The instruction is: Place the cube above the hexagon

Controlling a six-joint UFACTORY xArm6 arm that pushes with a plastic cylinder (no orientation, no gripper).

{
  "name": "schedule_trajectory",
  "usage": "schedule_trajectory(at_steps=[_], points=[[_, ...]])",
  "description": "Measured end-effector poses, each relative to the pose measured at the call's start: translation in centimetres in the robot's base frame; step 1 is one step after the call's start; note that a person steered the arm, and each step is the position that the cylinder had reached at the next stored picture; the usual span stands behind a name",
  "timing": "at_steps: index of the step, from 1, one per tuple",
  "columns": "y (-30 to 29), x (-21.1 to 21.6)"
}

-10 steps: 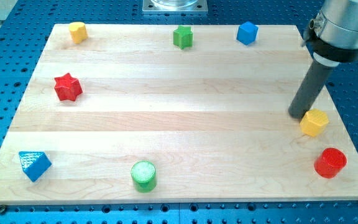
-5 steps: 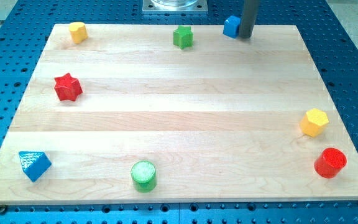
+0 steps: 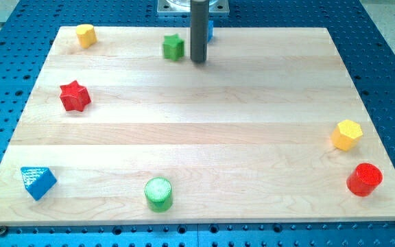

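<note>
The blue cube point(image 3: 210, 29) sits at the view's top edge of the board, mostly hidden behind my rod, only a sliver showing to its right. The yellow hexagon point(image 3: 346, 134) lies at the view's right, far from the cube. My tip point(image 3: 198, 60) is on the board at top centre, just below-left of the cube and right of a green star point(image 3: 173, 46).
A red cylinder point(image 3: 364, 180) lies below the hexagon at the bottom right. A yellow block point(image 3: 85, 33) is at the top left, a red star point(image 3: 75, 95) at the left, a blue triangular block point(image 3: 38, 182) at the bottom left, a green cylinder point(image 3: 158, 193) at the bottom.
My tip went from beside the hexagon to the top edge, then swept left. The blue cube and the green star have both slid left along the top.
</note>
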State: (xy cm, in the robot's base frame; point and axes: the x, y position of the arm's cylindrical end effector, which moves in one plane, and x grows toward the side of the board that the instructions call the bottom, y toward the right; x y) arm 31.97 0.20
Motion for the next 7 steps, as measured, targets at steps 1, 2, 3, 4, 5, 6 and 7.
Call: schedule_trajectory(at_steps=[1,2,3,4,5,6,7], points=[[-4.3,1.2],[-16.9,-0.6],[-18.0,-8.0],[-14.7,-12.8],[-8.7,-12.7],[2.4,-12.6],[9.5,-9.8]])
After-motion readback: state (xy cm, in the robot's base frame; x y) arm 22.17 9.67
